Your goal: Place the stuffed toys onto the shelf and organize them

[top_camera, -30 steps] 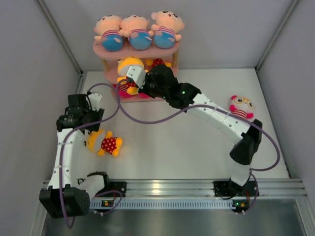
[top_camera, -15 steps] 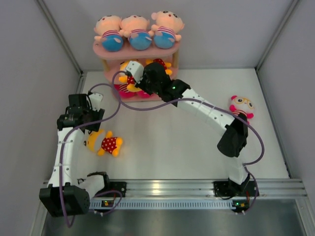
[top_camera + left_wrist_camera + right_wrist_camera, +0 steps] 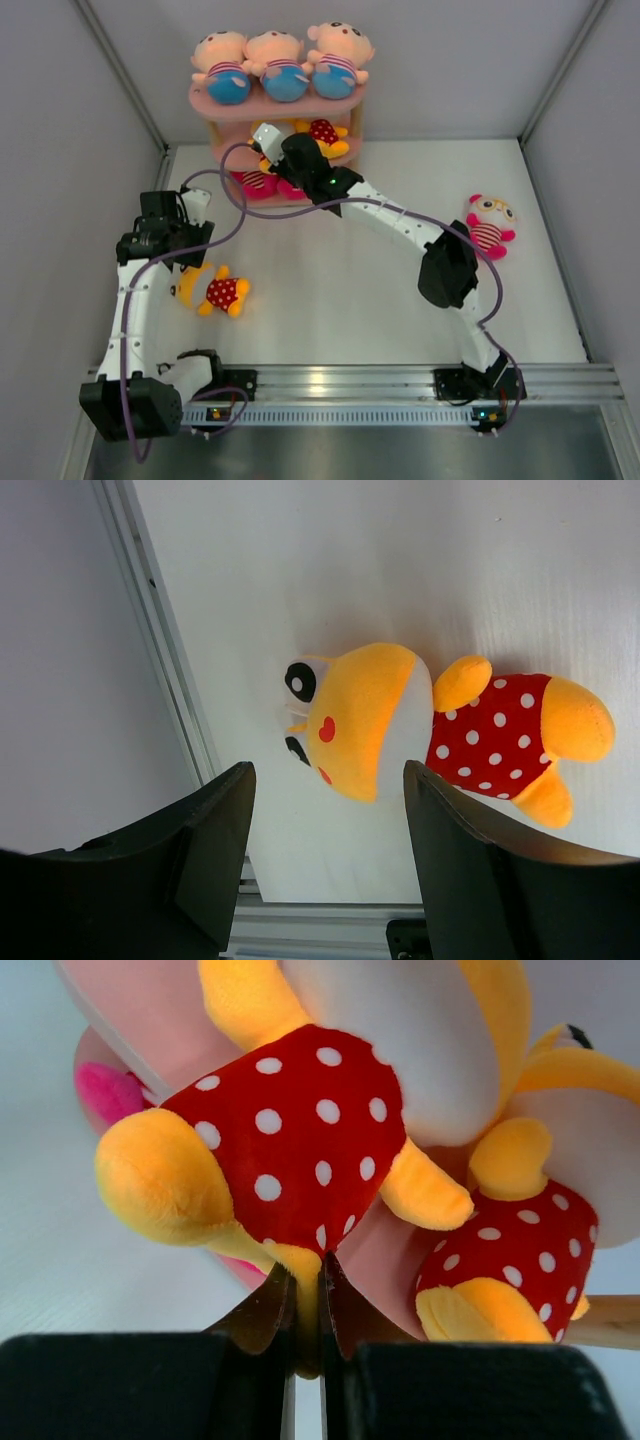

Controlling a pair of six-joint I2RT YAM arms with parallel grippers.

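1. The held toy [image 3: 290,1130], yellow in a red polka-dot dress, is seen at the front of the middle tier of the shelf [image 3: 275,108]. Whether it is resting on the board cannot be told.
2. A second yellow toy [image 3: 520,1230] is lodged on that tier, touching the held toy.
3. Three peach toys [image 3: 285,65] are lined up on the top tier. Red-striped toys [image 3: 258,182] are partly seen on the bottom tier, but their count cannot be told.
4. Two toys are left on the bench [image 3: 350,320]: a loose yellow toy [image 3: 400,730] at the left and a pink-white toy [image 3: 490,225] at the right.
5. Risk: only a thin leg is gripped, so the body could swing or sag. If it is released too near the edge, a tumble off the tier is likely.
6. Risk: the second yellow toy could be shoved back or knocked off if the held toy is pushed in harder, as little room is seen beside it.
7. Risk: the top board could be bumped by the wrist on the way out, and the peach toys shaken.
8. The right pincer [image 3: 308,1300] is pressed together, with the leg of the held toy pinched between its fingers.
9. The left pincer [image 3: 328,780] is spread wide and nothing is held. It is hovering above the loose yellow toy and is judged not to be touching it.
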